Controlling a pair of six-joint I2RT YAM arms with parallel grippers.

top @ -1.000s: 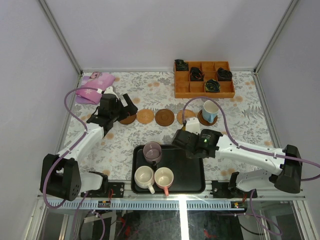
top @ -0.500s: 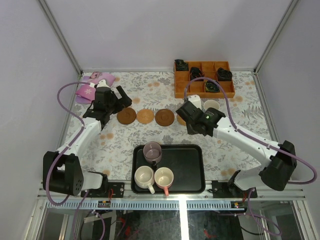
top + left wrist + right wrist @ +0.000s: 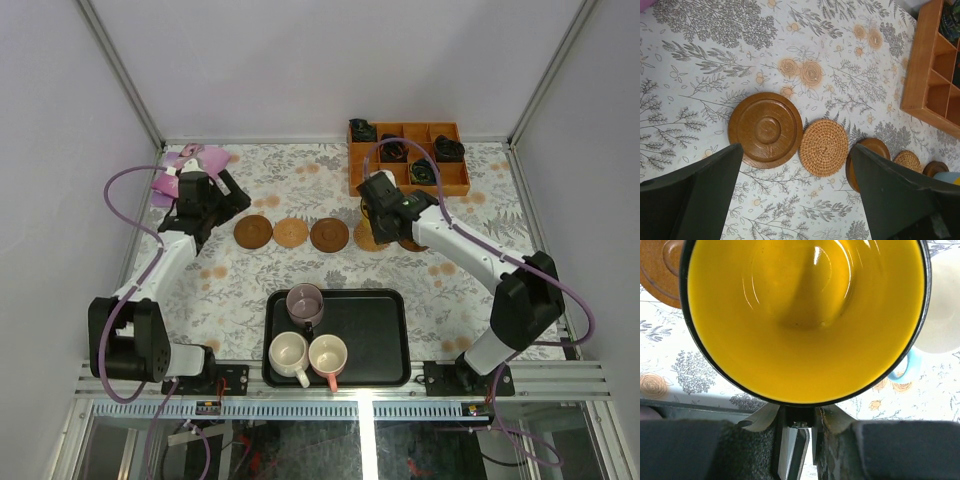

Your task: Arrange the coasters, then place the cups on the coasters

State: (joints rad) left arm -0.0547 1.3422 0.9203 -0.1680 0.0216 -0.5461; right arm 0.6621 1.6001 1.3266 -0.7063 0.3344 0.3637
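Over the right end of the coaster row, the right claw (image 3: 794,416) is clamped on the handle of the yellow cup (image 3: 805,315), which it holds with the mouth facing up so the cup can go down level. The cup fills the wrist view. The white cup with the light-blue handle (image 3: 942,300) is just beside it, and the edge of a dark wood coaster (image 3: 657,265) shows on the other side. From this, the yellow cup seems meant for the free coaster between those two. Whether its base already touches anything cannot be told, since the cup hides what lies beneath it.

At the left end, the left claw (image 3: 796,170) hangs with its fingers wide apart and nothing between them. Below it lie the leftmost dark wood coaster (image 3: 766,130) and the woven coaster (image 3: 824,147), flat on the flowered bench (image 3: 715,40), side by side and nearly touching. The line runs on towards the orange compartment box (image 3: 408,175). The coasters look arranged, so the spread fingers read as a release or a pause, not a grip.

On the black tray (image 3: 385,335) near the arm bases wait the mauve cup (image 3: 305,302), the cream cup (image 3: 288,352) and the white cup with the pink handle (image 3: 328,355), upright and close together. They are not yet moved, which puts the task at roughly its second cup. The main risk is that the yellow cup may knock the blue-handled one as it goes down
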